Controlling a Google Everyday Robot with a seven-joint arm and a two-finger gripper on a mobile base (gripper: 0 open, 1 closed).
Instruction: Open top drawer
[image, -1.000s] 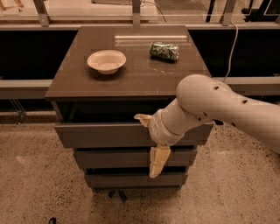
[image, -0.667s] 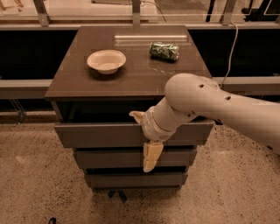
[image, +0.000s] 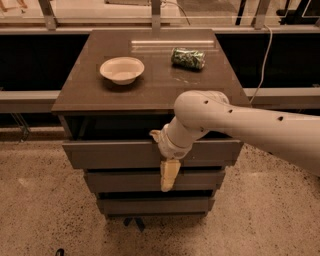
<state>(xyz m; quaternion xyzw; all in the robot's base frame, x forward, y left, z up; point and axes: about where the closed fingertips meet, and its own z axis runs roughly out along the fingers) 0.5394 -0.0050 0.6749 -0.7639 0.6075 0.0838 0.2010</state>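
The end effector (image: 160, 161) sits against the front of the top drawer (image: 115, 152), a little right of that front's middle. Its fingers are spread apart. One short tan fingertip (image: 154, 134) pokes up at the upper lip of the drawer front. The other finger (image: 168, 176) hangs straight down, past the lower edge and over the middle drawer front (image: 120, 181). Whether either finger presses on the panel cannot be told.

The top drawer stands a little way out of the cabinet. A dark gap shows behind its front, just above and behind the end effector. Below the end effector, the middle front and the bottom drawer front (image: 150, 205) sit further back.

The white arm (image: 240, 125) reaches in from the right and bends down to the wrist at the drawer.

Above and beyond the end effector lies the brown surface (image: 165, 87). A pale bowl (image: 122, 69) rests on it up and to the left. A crumpled green can (image: 188, 58) lies on its side up and slightly to the right, well apart from the bowl.
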